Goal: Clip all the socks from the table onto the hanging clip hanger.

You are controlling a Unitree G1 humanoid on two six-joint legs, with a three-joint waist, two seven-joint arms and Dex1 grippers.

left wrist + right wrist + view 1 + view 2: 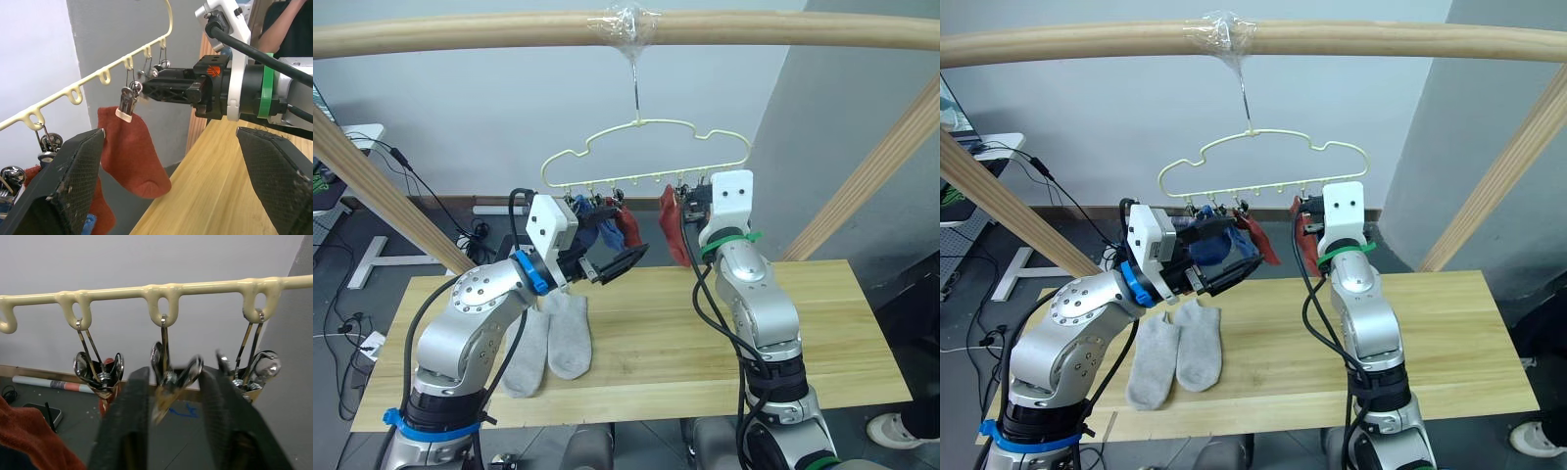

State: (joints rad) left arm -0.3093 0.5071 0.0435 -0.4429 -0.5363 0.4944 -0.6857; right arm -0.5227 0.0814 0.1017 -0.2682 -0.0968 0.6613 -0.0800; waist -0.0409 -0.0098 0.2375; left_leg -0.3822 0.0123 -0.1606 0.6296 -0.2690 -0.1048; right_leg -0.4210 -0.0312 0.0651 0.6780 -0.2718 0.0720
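Wide apart stand the fingers of the left gripper (171, 181), empty, raised just below the clip hanger (646, 147); the right gripper (173, 396) has its fingers closed around one dark metal clip (168, 377) on the hanger's row; a rust red sock (674, 225) hangs clipped beside it, with another red and a blue sock (1219, 245) further along; two grey socks (548, 338) lie on the table (842, 333).

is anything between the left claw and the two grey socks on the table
Nothing visible. The left claw hangs open above the table, up by the hanger, and the grey socks lie flat below it with bare air between. The right claw is off at a clip, out of that path.
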